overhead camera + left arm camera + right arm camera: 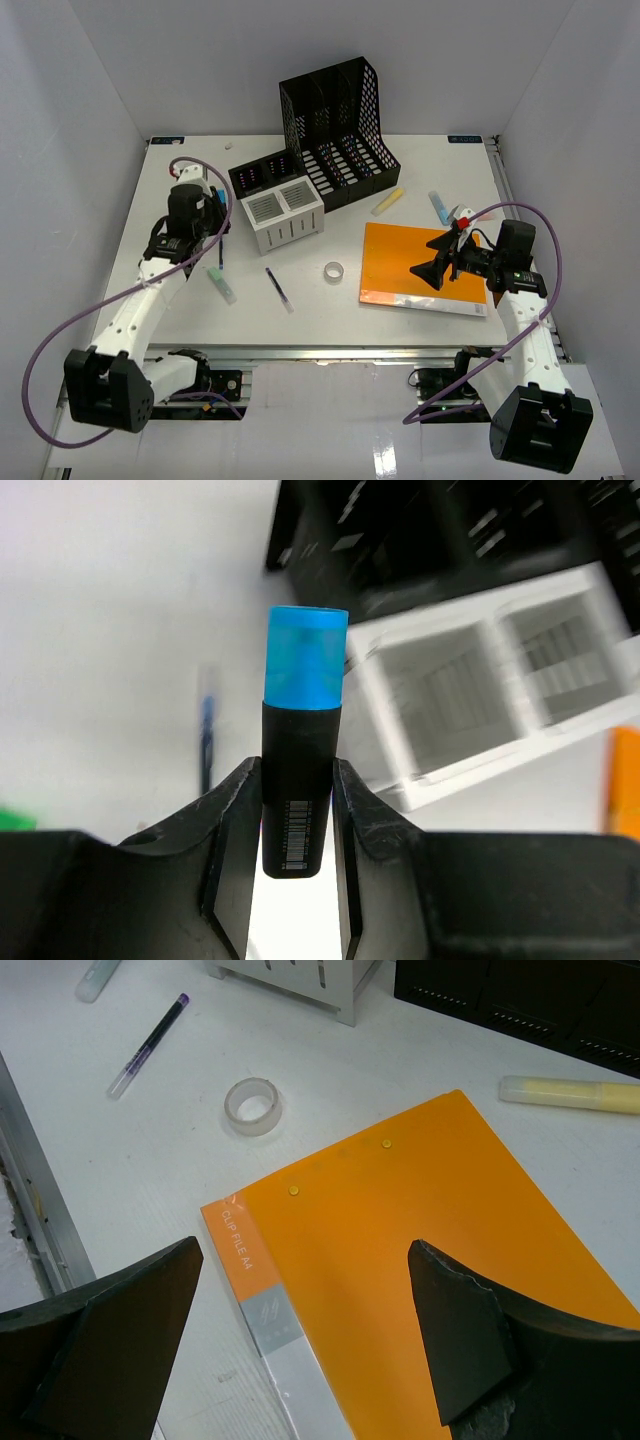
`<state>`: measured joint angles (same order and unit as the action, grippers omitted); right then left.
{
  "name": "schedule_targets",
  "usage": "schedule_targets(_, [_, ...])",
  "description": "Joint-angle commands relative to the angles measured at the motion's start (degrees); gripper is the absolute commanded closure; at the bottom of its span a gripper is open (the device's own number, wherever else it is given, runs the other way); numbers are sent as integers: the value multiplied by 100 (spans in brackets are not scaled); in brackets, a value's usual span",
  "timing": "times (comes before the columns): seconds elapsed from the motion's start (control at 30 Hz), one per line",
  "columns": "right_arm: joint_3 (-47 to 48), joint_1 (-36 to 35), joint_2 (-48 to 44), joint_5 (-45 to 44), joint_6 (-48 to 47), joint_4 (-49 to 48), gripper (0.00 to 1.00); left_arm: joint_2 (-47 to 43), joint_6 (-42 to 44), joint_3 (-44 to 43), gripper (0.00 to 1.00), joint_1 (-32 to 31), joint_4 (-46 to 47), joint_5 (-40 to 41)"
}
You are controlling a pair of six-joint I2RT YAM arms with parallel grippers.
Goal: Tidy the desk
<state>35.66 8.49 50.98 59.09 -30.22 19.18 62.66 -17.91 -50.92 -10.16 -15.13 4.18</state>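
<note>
The left pincer (297, 785) clamps a blue-capped marker (303, 680), probably a highlighter; right pincer (305, 1330) gapes wide over the orange file (420, 1230).

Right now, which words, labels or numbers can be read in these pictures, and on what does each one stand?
"CLIP FILE A4": on the orange folder, along its spine edge.
Barcode on the blue-capped marker: its digits are too small to read.
Blue sticker on the far rail of the desk: too small to read.
No other text can be read.
</note>
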Motion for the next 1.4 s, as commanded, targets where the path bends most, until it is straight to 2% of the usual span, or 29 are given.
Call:
schedule_targets(0.0, [-6,12,-31,155,12,-86,10,195,63,283,96,-90,1928,-2039])
schedule_targets(0.1, [-6,12,-44,155,-11,-55,10,798,182,345,97,-188,3143,-2858])
schedule_targets(0.33, [-6,47,-44,164,-63,-11,10,1598,305,119,97,-188,4120,-2933])
schedule_targets(0.57, [-6,47,-37,181,-97,7,10,1950,366,239,95,-188,4150,-2853])
schedule_targets(0.87, [-7,48,-9,182,-98,7,10,1882,315,591,88,-188,4132,-2748])
schedule_targets(1.1, [-33,59,26,190,-101,7,10,1833,286,691,87,-188,4056,-2637])
schedule_targets(1.17, [-33,74,26,199,-107,7,10,1794,279,741,83,-188,4070,-2589])
schedule_targets(1.37, [-50,94,42,225,-110,7,10,1719,231,795,60,-188,3978,-2494])
